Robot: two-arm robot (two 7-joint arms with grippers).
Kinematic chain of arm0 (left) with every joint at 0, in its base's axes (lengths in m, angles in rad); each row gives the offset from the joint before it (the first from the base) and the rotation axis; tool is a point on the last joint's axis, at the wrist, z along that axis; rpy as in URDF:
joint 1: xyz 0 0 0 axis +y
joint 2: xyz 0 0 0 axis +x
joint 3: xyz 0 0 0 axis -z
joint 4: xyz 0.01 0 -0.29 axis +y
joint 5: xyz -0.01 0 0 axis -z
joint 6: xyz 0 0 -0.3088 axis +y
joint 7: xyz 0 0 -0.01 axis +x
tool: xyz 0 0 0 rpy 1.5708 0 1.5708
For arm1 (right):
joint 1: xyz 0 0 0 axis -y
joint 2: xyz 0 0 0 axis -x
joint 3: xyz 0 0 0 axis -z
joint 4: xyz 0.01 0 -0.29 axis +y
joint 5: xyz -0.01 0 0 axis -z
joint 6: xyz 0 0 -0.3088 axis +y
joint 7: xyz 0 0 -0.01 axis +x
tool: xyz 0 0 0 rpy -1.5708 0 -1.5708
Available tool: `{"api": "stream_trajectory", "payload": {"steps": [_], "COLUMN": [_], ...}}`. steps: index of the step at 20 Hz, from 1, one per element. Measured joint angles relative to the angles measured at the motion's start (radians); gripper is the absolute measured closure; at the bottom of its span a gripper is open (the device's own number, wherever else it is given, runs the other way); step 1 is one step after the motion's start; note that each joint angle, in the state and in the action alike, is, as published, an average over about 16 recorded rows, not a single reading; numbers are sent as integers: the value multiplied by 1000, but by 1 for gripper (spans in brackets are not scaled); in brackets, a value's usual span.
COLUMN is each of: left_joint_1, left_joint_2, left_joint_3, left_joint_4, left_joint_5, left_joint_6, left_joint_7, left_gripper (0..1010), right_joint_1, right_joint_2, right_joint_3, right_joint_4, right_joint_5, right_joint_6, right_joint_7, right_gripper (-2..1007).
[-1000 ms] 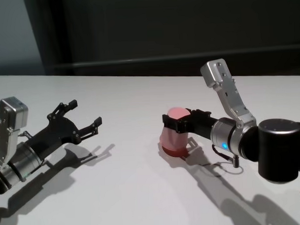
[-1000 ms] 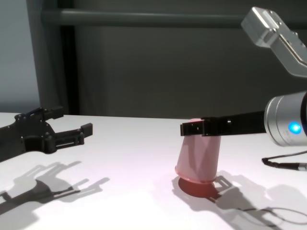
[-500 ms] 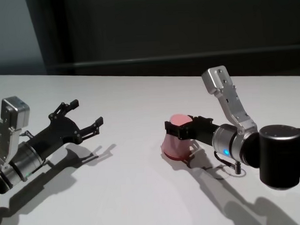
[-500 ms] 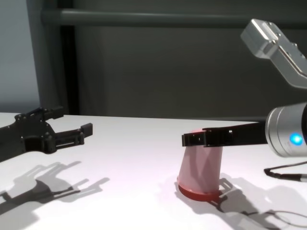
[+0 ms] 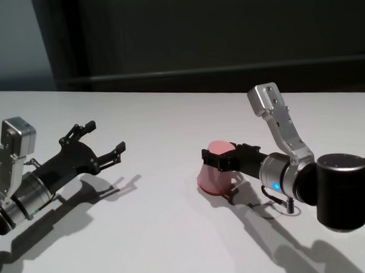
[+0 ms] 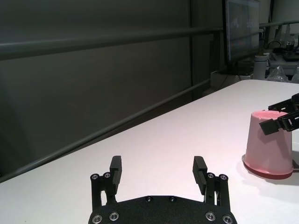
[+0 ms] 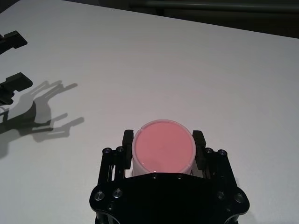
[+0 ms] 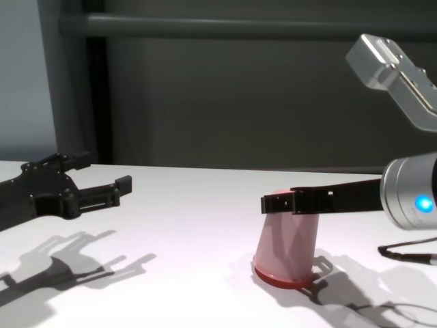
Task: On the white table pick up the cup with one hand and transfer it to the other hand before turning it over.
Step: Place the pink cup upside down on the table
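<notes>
A wide white tabletop [image 5: 174, 232] runs back to a dark wall with a horizontal rail. The far edge lies well behind both arms, with bare surface all around them. The right claw [image 5: 218, 158] is clamped on the upper part of the cup [image 5: 213, 177], a finger on each side. The pink cup stands upside down, wide rim on the tabletop, right of centre. The left claw [image 5: 101, 142] hangs spread wide and holding nothing, well apart from the cup.

small pink plastic tumbler [image 5: 216, 171] sinking lower in frame, rim meeting white tabletop [image 5: 174, 232], black right gripper [image 5: 220, 158] lowering with it
</notes>
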Motion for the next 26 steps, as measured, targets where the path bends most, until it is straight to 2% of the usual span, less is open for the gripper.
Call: {"api": "stream_trajectory", "payload": {"steps": [8, 20, 26], "left_joint_1": [0, 0, 0], "left_joint_2": [0, 0, 0], "left_joint_3": [0, 0, 0], "left_joint_4": [0, 0, 0], "left_joint_5": [0, 0, 0], "left_joint_6": [0, 0, 0], "left_joint_7": [0, 0, 0], "left_gripper": [7, 7, 7], "right_joint_1": [-1, 0, 0], "right_joint_2": [-1, 1, 0], "right_joint_3": [1, -2, 2], "right_joint_4": [-1, -1, -5], "right_joint_5": [1, 2, 0], "right_joint_6": [2, 1, -1], "right_joint_7": [-1, -1, -6], "right_gripper": [241, 54, 7]}}
